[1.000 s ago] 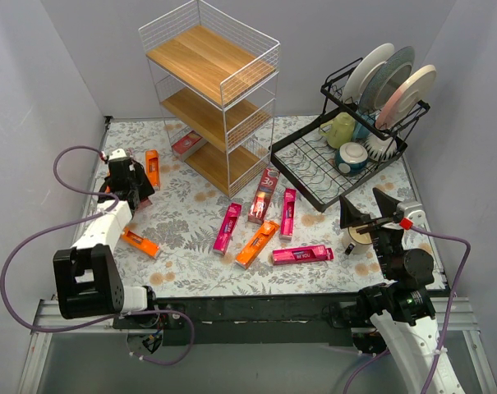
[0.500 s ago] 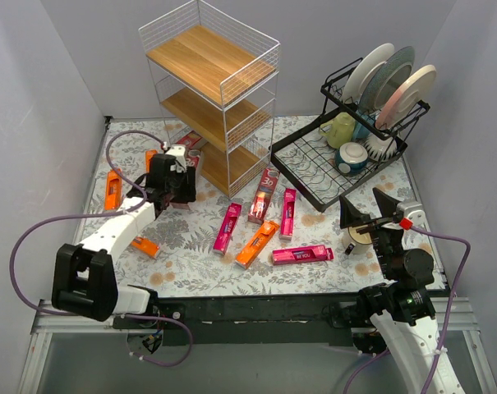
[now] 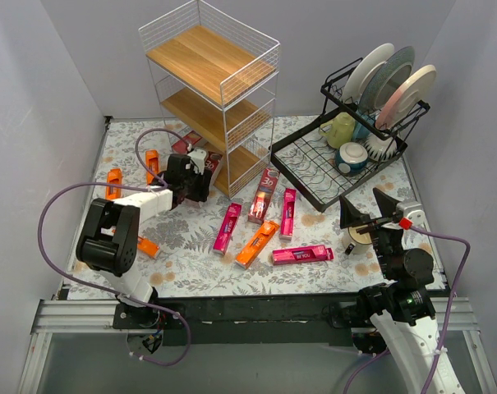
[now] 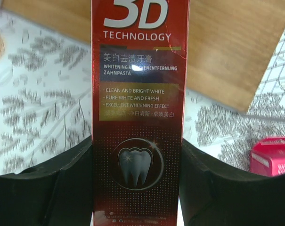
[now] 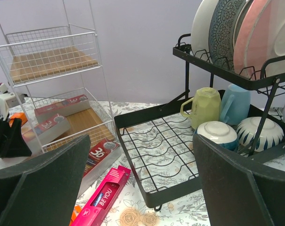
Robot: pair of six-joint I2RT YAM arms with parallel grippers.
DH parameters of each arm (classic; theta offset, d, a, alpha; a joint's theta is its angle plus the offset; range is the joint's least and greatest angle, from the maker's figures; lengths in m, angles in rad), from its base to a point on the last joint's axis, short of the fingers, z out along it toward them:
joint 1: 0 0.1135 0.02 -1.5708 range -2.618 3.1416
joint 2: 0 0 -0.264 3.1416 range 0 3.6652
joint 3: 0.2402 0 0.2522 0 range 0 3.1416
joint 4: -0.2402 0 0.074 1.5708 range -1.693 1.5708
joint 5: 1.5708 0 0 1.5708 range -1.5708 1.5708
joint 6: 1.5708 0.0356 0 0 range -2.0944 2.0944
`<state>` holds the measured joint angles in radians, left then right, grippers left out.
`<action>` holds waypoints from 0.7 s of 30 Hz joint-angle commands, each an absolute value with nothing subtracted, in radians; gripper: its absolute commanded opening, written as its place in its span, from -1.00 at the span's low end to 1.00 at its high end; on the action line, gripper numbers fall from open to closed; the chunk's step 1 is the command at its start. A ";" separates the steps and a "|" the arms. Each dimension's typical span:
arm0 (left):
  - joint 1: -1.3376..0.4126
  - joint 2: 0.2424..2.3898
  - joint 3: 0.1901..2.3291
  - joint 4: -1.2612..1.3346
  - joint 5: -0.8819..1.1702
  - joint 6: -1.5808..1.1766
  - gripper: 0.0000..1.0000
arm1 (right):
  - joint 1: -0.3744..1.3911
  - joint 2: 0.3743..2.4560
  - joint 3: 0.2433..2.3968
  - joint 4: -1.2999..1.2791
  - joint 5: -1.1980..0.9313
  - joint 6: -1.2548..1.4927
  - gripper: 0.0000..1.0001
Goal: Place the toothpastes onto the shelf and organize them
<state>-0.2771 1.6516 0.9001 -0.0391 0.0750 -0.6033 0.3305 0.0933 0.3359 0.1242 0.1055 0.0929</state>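
My left gripper (image 3: 190, 177) is shut on a dark red "3D" toothpaste box (image 4: 137, 94), which points at the lowest wooden board (image 4: 227, 42) of the white wire shelf (image 3: 223, 61). In the right wrist view a dark red box (image 5: 62, 106) lies on that bottom tier. Several more toothpastes lie on the table: pink ones (image 3: 227, 227) (image 3: 287, 212) (image 3: 300, 254), an orange one (image 3: 257, 243), a dark red one (image 3: 264, 194), and orange ones at the left (image 3: 114, 182) (image 3: 152, 166) (image 3: 141, 244). My right gripper (image 3: 359, 216) stands open and empty at the near right.
A black wire dish rack (image 3: 314, 176) with plates (image 3: 396, 78), mugs and bowls fills the far right. Grey walls close in the left, the back and the right. A pink box (image 5: 104, 195) lies just in front of the dish rack's near corner.
My left gripper has swung right from the table's left edge to the foot of the shelf, carrying the dark red box. The right arm has stayed still.
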 commanded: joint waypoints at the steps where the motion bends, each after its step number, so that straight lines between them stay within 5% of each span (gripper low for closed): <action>1: -0.275 1.666 0.956 0.156 0.101 -0.531 -0.15 | 0.337 0.094 0.367 0.144 0.120 0.077 0.97; 6: -0.267 1.721 0.965 0.227 0.064 -0.508 -0.02 | 0.337 0.091 0.371 0.137 0.129 0.072 0.97; 13: -0.259 1.704 0.951 0.245 0.071 -0.549 0.48 | 0.337 0.098 0.377 0.129 0.127 0.067 0.97; 21: -0.250 1.568 0.810 0.291 0.051 -0.757 0.82 | 0.336 0.101 0.376 0.129 0.120 0.069 0.97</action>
<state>-0.2577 1.6936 0.8822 0.2352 0.0692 -0.6125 0.3305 0.0937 0.3367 0.1059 0.1097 0.0753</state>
